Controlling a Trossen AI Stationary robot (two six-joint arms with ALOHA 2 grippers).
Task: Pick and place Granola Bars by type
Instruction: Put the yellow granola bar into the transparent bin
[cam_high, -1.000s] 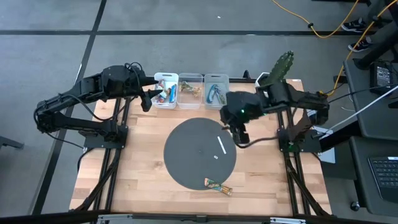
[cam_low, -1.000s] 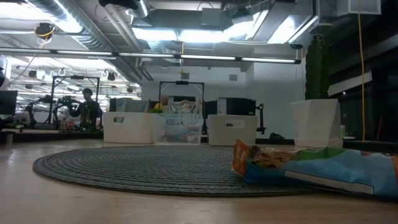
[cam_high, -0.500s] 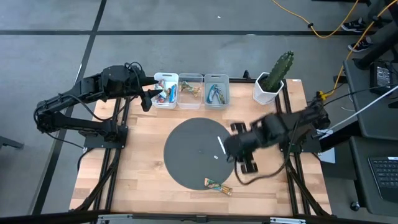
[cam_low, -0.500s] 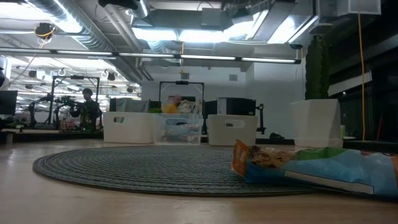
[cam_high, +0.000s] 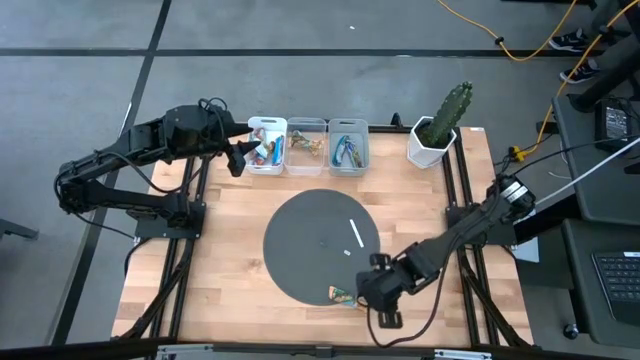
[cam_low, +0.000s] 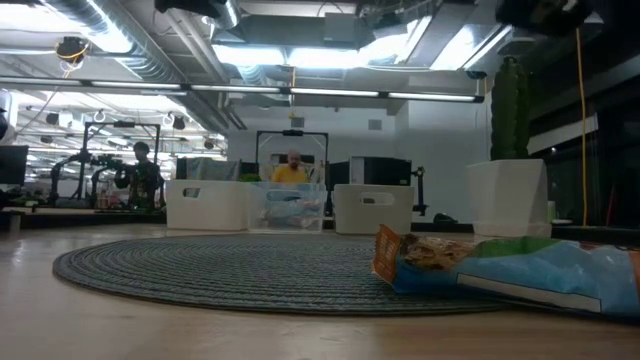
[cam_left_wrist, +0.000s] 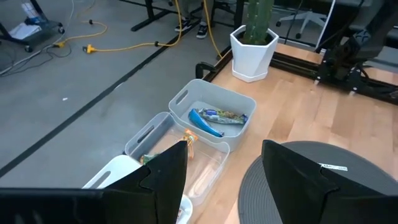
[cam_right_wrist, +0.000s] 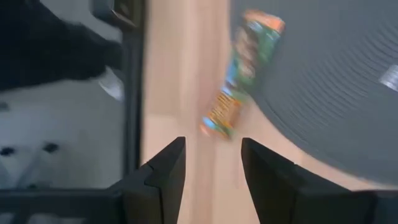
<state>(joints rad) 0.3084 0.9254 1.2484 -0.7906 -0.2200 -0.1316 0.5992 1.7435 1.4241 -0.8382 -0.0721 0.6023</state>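
Note:
A granola bar in a blue-green and orange wrapper (cam_high: 350, 298) lies at the round grey mat's near edge, partly on the wood; it also shows in the low view (cam_low: 500, 265) and in the right wrist view (cam_right_wrist: 239, 74). Whether it is one bar or two end to end, I cannot tell. My right gripper (cam_high: 378, 300) is open just to the right of it, above the table, with the bar ahead of its fingers (cam_right_wrist: 158, 180). My left gripper (cam_high: 240, 157) is open and empty beside the left bin (cam_high: 266, 145) at the far edge.
Three bins stand in a row at the far edge: left, middle (cam_high: 306, 145) and right (cam_high: 347, 145), each with bars in it. A thin white stick (cam_high: 355, 233) lies on the mat (cam_high: 300, 250). A potted cactus (cam_high: 437, 130) stands far right. A person (cam_low: 290, 170) shows in the room behind.
My right gripper has swung from beside the right bin at the far edge across the mat toward the table's near edge, and has come down next to the bar there. The bar has not moved.

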